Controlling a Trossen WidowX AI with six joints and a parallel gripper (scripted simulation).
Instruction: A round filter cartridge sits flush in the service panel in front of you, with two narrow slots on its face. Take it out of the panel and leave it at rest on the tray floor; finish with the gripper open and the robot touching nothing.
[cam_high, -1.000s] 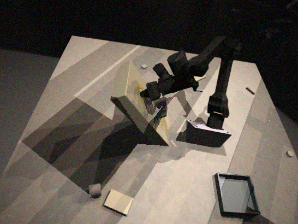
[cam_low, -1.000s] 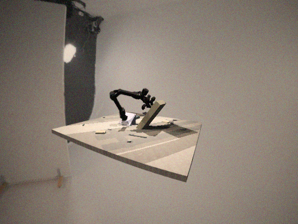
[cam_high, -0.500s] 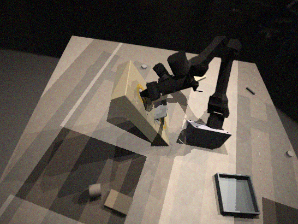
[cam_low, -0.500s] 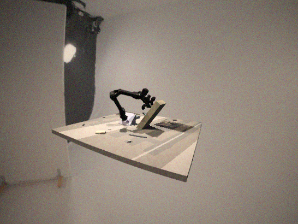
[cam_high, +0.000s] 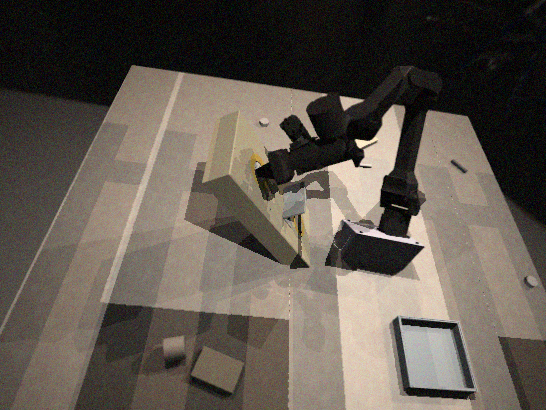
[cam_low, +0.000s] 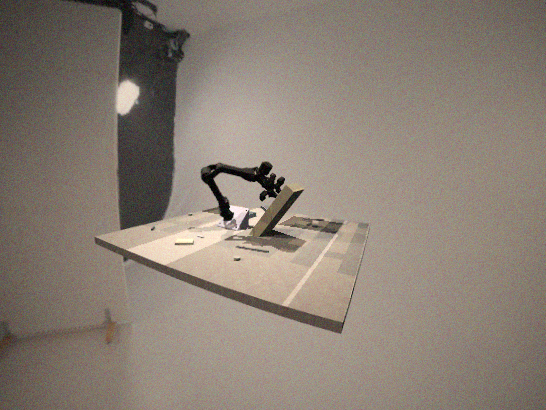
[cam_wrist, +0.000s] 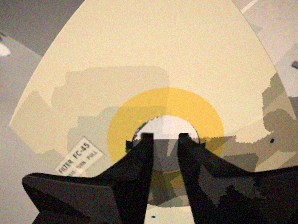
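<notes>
The beige service panel (cam_high: 220, 150) (cam_low: 276, 212) (cam_wrist: 200, 50) leans at a slant. The filter cartridge (cam_wrist: 166, 126) shows in the wrist view as a white round face inside a yellow ring (cam_wrist: 117, 131). Its lower part is in shadow, and my fingers hide its slots. Small dark notches show at the ring's left and right inner edge. My gripper (cam_wrist: 164, 139) (cam_high: 259, 173) is at the cartridge face, its narrow-set fingers shut on the cartridge. How deep the cartridge sits cannot be told. The tray (cam_high: 432, 355) stands apart at the lower right in the top view, empty.
A blue-grey block (cam_high: 294, 204) sits low on the panel's front, below my gripper. The arm's base box (cam_high: 377, 252) stands close in front of the panel. A white cylinder (cam_high: 174, 348) and a flat block (cam_high: 218, 371) lie at the lower left.
</notes>
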